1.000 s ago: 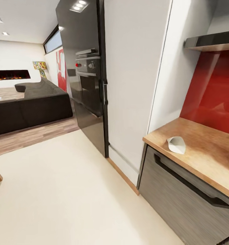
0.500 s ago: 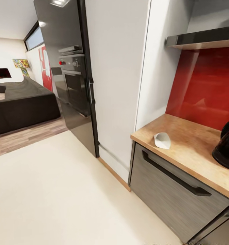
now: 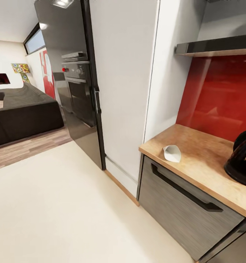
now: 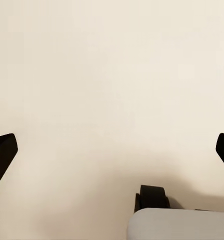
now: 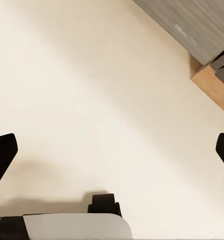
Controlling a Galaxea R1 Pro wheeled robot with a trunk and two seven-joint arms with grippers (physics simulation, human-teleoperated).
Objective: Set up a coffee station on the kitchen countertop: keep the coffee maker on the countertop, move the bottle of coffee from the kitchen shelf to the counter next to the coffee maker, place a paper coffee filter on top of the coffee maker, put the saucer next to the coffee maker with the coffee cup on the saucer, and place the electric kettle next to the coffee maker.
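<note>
head view, approach to the wooden surface (image 3: 207,160). since a second ago the camera has swung right, and a glossy black appliance (image 3: 242,160), possibly the electric kettle or coffee maker, has come into frame; the station site is thus judged nearly within reach. the paper coffee filter (image 3: 172,153), a white folded cone lying on its side, rests on the surface well left of the black appliance, above the grey drawer (image 3: 185,204). left claw (image 4: 112,150) and right claw (image 5: 112,150) hang over the cream floor (image 3: 64,212), fingers spread wide, holding nothing.
</note>
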